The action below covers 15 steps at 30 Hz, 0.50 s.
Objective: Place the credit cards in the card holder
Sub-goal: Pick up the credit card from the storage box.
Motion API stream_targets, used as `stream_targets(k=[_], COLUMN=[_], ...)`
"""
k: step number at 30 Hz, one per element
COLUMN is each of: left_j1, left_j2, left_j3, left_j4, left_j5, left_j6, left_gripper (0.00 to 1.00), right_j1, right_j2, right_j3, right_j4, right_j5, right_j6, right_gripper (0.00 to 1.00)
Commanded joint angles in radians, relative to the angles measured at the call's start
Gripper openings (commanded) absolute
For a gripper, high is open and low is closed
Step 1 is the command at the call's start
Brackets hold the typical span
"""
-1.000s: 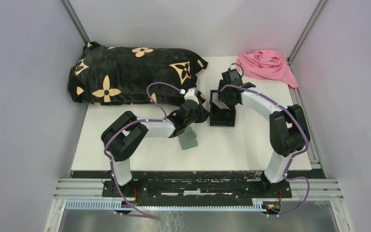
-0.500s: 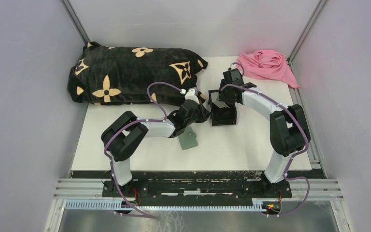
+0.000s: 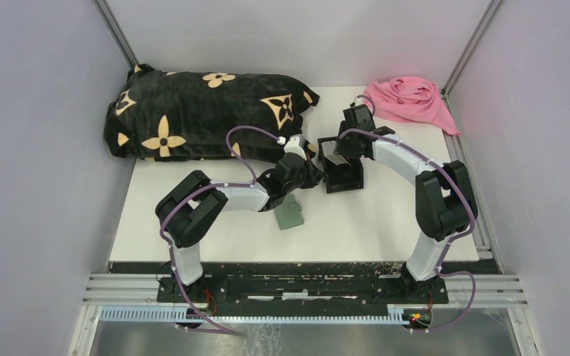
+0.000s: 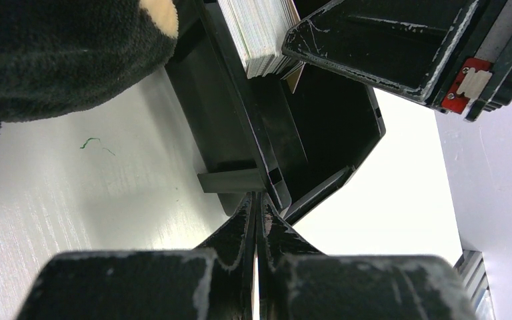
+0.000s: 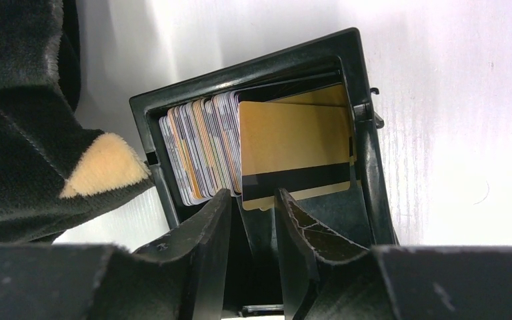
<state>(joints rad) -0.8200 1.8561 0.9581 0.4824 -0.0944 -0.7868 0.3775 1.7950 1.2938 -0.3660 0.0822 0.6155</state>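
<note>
The left arm (image 3: 237, 196) lies low, elbow bent, reaching forward and rightward; the left gripper (image 4: 257, 217) has its fingers pressed together. The right arm (image 3: 404, 159) arches leftward, and the right gripper (image 5: 253, 203) points down with its fingers slightly parted.

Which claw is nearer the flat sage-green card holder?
Left. The left claw is just beyond the sage-green card holder, at the black open-topped box; the right claw hangs farther off, over that box.

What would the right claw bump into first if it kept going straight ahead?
Probably the tan card with the black stripe, standing in the black box just ahead of the open right claw. Depth is hard to judge.
</note>
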Motion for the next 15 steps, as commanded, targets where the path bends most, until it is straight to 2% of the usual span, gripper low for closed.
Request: stream_targets(k=[1,15], left_j1=[-0.001,-0.001], left_j2=[0.021,0.023], left_j3=[0.006,0.008], left_j4=[0.062,0.064], left_j5=[0.013,0.018], left_j6=[0.011,0.015], left_gripper=[0.03,0.03], right_j1=[0.004,0.006], right_j2=[-0.048,-0.043], right_j3=[0.017,0.035], right_j4=[0.031,0.013], right_j5=[-0.033,-0.022], right_j6=[0.004,-0.025], right_gripper=[0.36,0.29])
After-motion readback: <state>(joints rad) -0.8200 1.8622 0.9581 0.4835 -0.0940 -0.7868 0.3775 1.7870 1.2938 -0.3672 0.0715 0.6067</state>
